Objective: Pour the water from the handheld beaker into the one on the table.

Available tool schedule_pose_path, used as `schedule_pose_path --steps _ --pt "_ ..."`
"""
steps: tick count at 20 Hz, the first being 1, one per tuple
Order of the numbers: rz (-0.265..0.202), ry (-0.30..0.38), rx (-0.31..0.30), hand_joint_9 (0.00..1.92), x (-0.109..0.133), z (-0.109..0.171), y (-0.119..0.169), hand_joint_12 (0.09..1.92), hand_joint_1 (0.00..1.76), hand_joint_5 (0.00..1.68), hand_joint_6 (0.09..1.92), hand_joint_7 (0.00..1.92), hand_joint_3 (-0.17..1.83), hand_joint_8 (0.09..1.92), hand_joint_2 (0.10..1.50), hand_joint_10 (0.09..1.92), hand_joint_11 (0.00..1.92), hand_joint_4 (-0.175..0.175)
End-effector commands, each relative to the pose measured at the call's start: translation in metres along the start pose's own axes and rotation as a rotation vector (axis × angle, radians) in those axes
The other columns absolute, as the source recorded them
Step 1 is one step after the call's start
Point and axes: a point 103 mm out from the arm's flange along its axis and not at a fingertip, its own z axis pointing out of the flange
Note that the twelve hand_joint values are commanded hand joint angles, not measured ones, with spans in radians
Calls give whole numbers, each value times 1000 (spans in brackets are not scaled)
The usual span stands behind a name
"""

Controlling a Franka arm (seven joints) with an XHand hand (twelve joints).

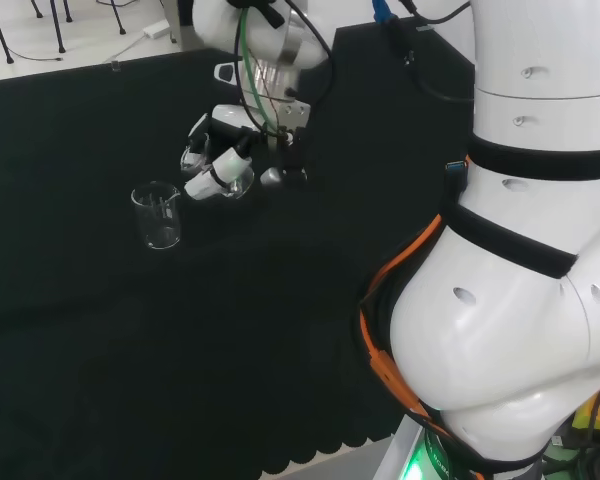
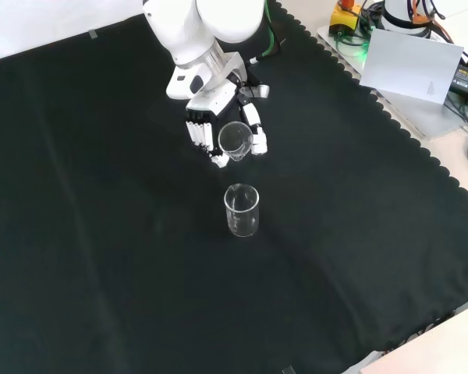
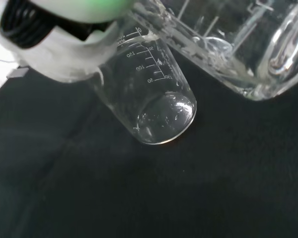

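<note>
The handheld beaker (image 2: 235, 139) is clear glass, cylindrical with a rolled lip, tipped so its round mouth faces the front camera; it hangs just above and beyond the table beaker (image 2: 241, 210), apart from it. In the wrist view its wall (image 3: 238, 44) carries raised white markings too distorted to read. The hand (image 2: 210, 117), black and white, has its fingers curled round this beaker on one side and the thumb on the other, pinching it between them.

The table beaker stands upright on the black cloth (image 2: 101, 234), a straight-sided clear vessel with a thick flat base. In the wrist view a white graduated scale runs up its side (image 3: 149, 84), with numerals marked beside the ticks. Whether either beaker holds water I cannot tell.

In the head view the table beaker (image 1: 157, 215) sits left of the hand (image 1: 218, 160), the cloth matte with a scalloped near edge
</note>
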Motion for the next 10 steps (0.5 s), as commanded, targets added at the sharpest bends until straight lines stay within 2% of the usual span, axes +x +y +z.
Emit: schedule_pose_path --steps 1,10 --pt "12 -63 29 1542 12 4 12 830 1122 1228 748 1652 635 225 691 319 1278 138" --pt "82 -155 75 1548 21 6 22 837 1124 1228 769 1659 680 218 668 322 1281 140"
